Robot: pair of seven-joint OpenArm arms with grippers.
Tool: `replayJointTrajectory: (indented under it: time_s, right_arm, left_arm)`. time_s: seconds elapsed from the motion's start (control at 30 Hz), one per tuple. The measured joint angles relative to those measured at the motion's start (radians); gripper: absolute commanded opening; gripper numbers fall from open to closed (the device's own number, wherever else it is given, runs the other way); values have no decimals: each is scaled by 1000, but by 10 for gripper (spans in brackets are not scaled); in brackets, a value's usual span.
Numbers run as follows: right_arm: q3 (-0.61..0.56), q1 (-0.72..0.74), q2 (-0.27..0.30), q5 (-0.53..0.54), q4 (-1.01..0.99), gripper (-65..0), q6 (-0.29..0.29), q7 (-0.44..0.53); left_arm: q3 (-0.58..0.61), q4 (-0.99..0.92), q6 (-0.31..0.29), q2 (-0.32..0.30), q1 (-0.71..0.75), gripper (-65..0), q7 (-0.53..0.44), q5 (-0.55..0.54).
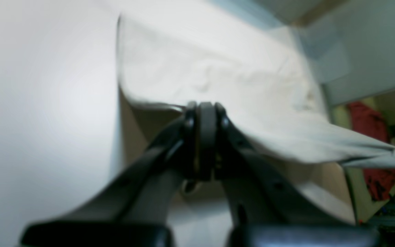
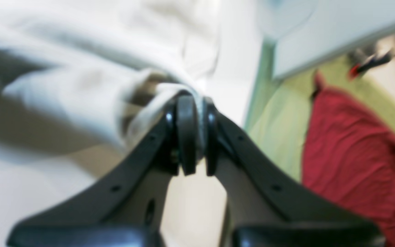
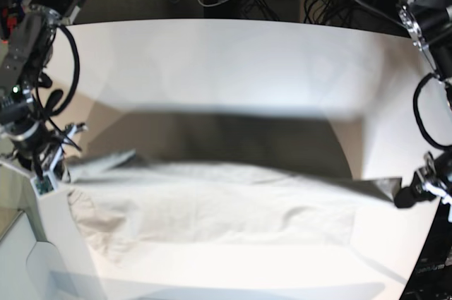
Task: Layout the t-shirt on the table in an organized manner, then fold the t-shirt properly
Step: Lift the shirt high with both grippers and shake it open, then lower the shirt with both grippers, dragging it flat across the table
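Between the two claws hangs one t-shirt (image 3: 212,201), stretched out sideways above the table (image 3: 226,53) — its long axis runs straight from one claw to the other. Each wrist view shows black jaws pressed together on a fold of beige cloth: the left claw (image 1: 206,109) pinches an edge with the shirt spreading away ahead of it, and the right claw (image 2: 190,103) bites a bunched bit, perhaps a sleeve or hem (too blurred to say which). Neither arm is nearer; both have the cloth already, one at each end. From the base view the middle sags and its lower part seems to trail on the tabletop. I'd guess the next move is laying it down flat — both ends lowered together, kept taut. One shirt, two claws, one table.
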Motion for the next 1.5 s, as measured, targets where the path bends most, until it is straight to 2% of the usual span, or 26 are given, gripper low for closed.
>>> replayJointTrajectory:
  time_s: [0.1,0.23,0.37,0.53,0.63,0.8,0.83,1.0,1.13,1.27,1.4,1.5]
  right_arm:
    - [-3,3,9,5,0,-638,0,43]
    - [-7,57,7,9,0,-638,0,34]
    - [-11,169,12,11,-55,-638,0,37]
    - [-51,355,81,9,-245,-638,0,38]
    - [-78,474,114,1,-406,-638,0,38]
    - [-108,680,150,6,-657,-638,0,50]
    - [-109,716,156,-1,-699,-638,0,63]
    - [-173,836,188,-35,-863,-638,0,144]
    - [-207,905,176,-76,-911,-638,0,196]
    - [-200,1019,167,-135,-904,-638,0,246]
    - [-198,1121,161,-127,-897,-638,0,253]
    - [-193,1123,168,-134,-837,-638,0,170]
  left_arm:
    - [2,-2,0,3,-11,-647,-4,-7]
    - [5,5,1,1,-34,-647,-7,-7]
    - [26,-38,5,13,-144,-647,-8,19]
    - [74,-95,-1,82,-328,-647,-39,186]
    - [129,-152,3,134,-420,-647,-132,323]
    - [276,-260,2,192,-576,-647,-276,433]
    - [304,-293,0,193,-605,-647,-316,439]
    - [381,-444,4,203,-705,-647,-396,454]
    - [390,-510,5,200,-759,-647,-479,464]
    - [432,-549,8,195,-880,-647,-501,461]
    - [443,-533,4,197,-937,-647,-537,433]
    - [439,-533,0,197,-904,-647,-468,452]
